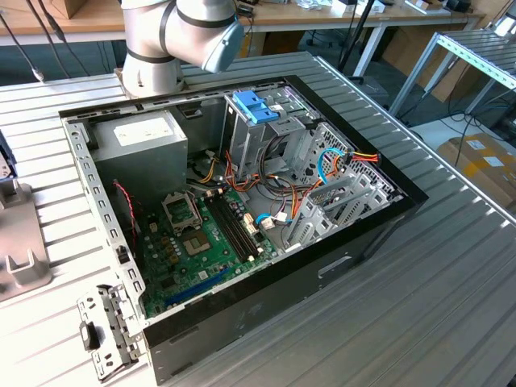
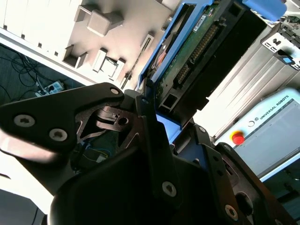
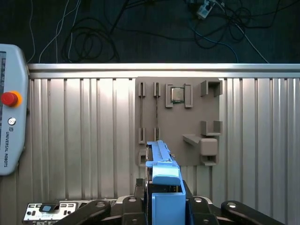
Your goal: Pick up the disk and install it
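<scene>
Gripper pinches disk above fixture plate by bench edge; pickup done, install pending.

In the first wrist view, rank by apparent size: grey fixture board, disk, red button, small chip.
Largest: grey fixture board.
Second: disk, though nearness to the camera inflates it.
Smallest: red button and small chip, which look alike.

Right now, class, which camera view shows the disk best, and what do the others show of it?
The second wrist view: the disk shows its circuit-board face, connector and blue carrier, clamped between the fingers. The first wrist view shows the disk edge-on, mostly blue carrier. The exterior view shows the computer case.
</scene>
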`<state>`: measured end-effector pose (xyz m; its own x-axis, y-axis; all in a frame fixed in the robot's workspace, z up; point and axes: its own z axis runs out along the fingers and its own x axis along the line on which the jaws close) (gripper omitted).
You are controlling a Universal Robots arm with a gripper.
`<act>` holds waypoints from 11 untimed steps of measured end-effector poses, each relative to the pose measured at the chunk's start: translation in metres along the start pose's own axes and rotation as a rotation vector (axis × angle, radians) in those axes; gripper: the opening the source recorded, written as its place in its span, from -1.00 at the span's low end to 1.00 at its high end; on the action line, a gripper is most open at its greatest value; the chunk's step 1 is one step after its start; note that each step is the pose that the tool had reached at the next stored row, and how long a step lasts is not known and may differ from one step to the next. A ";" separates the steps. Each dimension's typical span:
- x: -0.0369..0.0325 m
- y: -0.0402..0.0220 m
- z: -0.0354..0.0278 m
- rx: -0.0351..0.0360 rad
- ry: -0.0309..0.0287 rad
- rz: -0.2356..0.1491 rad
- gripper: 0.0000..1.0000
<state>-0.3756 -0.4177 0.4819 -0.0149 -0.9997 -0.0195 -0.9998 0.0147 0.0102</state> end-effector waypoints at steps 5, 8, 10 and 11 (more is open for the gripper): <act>0.0013 -0.0016 0.0000 0.0000 -0.0001 0.000 -0.26; 0.0024 -0.0024 -0.0001 0.0000 -0.0003 0.000 -0.26; 0.0037 -0.0033 -0.0001 0.0000 -0.0004 0.000 -0.26; 0.0040 -0.0036 -0.0001 0.0000 -0.0005 0.000 -0.26</act>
<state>-0.3720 -0.4217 0.4819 -0.0150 -0.9997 -0.0199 -0.9998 0.0148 0.0102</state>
